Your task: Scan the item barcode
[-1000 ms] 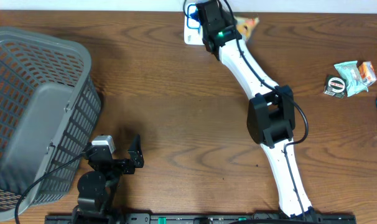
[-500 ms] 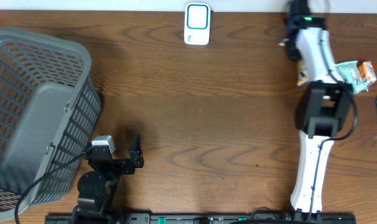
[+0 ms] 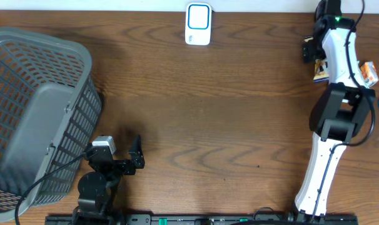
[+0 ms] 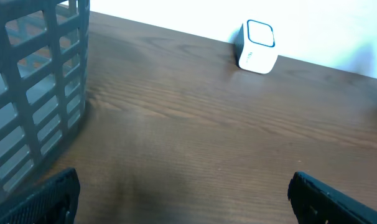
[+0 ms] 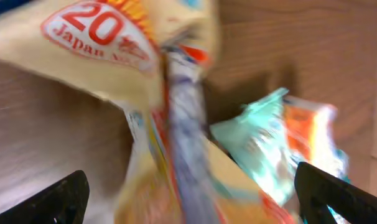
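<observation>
Two grippers, both spread wide: left gripper (image 3: 137,156) at the near edge beside the grey basket (image 3: 83,62); white scanner (image 3: 197,24) at the far edge; right gripper (image 5: 191,196) far right, over a blurred yellow snack packet (image 5: 114,37), contact unclear

I see the desk (image 3: 196,106) brown, with wavy wood grain. The basket (image 3: 83,119) at its left edge is grey, an open lattice. The scanner (image 3: 197,24) at the far edge is white with a blue ring. On the right wrist view a cream packet (image 5: 101,37) carries a red oval with white lettering; a teal pack (image 5: 257,143) shows beside it.
</observation>
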